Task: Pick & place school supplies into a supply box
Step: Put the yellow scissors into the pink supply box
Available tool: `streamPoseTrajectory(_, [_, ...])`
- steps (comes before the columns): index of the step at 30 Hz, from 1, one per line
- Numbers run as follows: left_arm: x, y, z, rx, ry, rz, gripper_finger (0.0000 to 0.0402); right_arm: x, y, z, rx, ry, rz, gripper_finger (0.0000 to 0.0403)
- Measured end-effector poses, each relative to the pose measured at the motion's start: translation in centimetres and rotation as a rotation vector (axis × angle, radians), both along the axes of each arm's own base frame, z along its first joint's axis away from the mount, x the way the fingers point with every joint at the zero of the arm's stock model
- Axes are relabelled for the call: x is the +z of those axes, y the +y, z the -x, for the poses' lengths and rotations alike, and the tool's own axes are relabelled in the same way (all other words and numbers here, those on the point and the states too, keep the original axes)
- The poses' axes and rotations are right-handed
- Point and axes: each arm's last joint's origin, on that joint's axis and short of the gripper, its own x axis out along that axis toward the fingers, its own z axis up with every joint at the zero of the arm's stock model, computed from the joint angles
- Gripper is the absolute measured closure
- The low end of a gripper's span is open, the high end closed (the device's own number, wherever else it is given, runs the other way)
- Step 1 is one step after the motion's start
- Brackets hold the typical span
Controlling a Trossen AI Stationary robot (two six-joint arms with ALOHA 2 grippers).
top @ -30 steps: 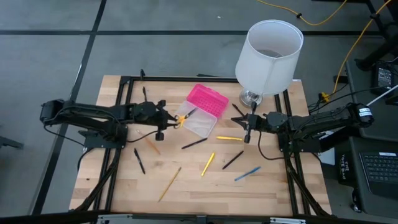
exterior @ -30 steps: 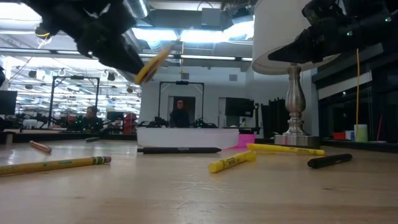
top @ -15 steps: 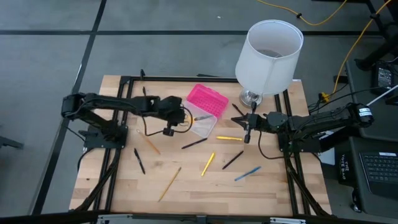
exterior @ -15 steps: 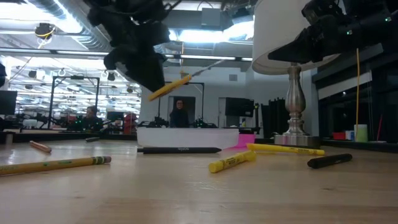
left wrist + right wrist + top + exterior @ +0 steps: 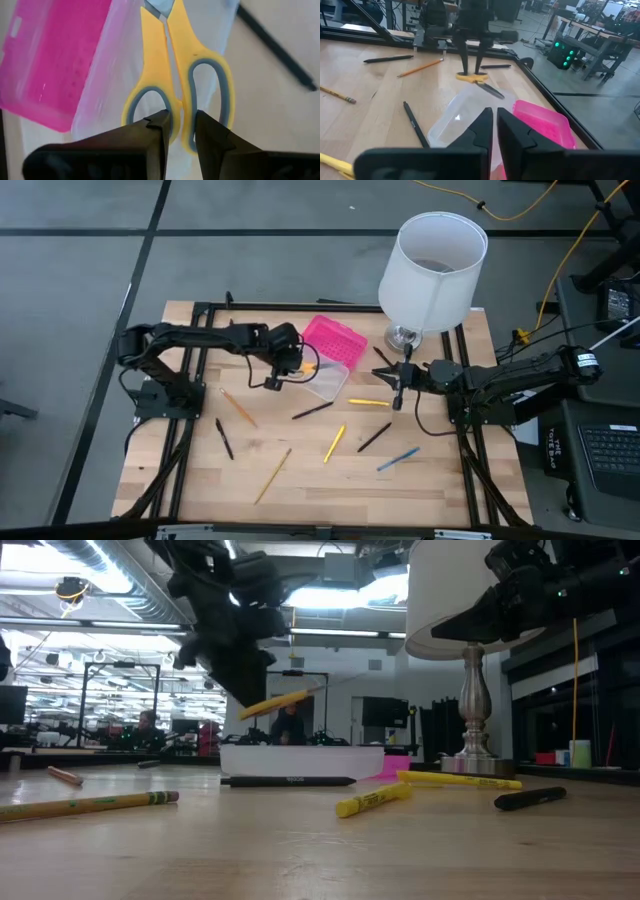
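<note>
We have the yellow-handled scissors [image 5: 177,85] clamped by the handles in our left gripper [image 5: 179,125], its fingers pinched on the bar between the two loops, and they hang just above the clear half of the supply box [image 5: 325,358], blades pointing across it towards the far side. The box lies open near the back of the table [image 5: 300,480], pink half beside the clear one, close to the foot of the white lamp [image 5: 432,268]. To do this placement well, we judge that the scissors should come down flat and lengthwise in the clear tray before the fingers part, so the blades do not hang over the rim and tip out. A low, level release matters more than speed. Our right gripper [image 5: 495,131] waits over the table on the lamp side, its fingers nearly together with only a narrow slit between them, holding nothing. Scattered on the wood nearer the front are several black pens [image 5: 312,410], two yellow markers [image 5: 334,444], a blue pen [image 5: 398,459] and two pencils [image 5: 272,476], all yet to go in.
</note>
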Motion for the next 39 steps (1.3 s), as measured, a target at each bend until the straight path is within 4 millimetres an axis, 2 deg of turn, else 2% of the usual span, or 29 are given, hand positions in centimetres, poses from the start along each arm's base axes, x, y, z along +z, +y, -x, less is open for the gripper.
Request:
streamPoseTrajectory(9, [-1.2,0.9,-0.2,-0.028,0.045,-0.018,0.0345,0.0,0.0,0.0,0.000,0.004,0.000,0.0395])
streamPoseTrajectory(18, [-2.8,2.1,-0.6,-0.060,0.080,-0.037,0.0345,0.0,0.0,0.0,0.000,0.003,0.000,0.0379])
streamPoseTrajectory(24, [-3.9,2.6,-0.7,-0.048,0.113,-0.022,0.0345,0.0,0.0,0.0,0.000,0.004,0.000,0.0385])
streamPoseTrajectory(30, [-4.2,2.7,-0.8,-0.077,0.117,-0.035,0.0345,0.0,0.0,0.0,0.004,0.010,0.022,0.0395])
streamPoseTrajectory(39, [-4.1,3.1,-0.8,-0.095,0.106,-0.056,0.0345,0.0,0.0,0.0,0.004,0.010,0.022,0.0381])
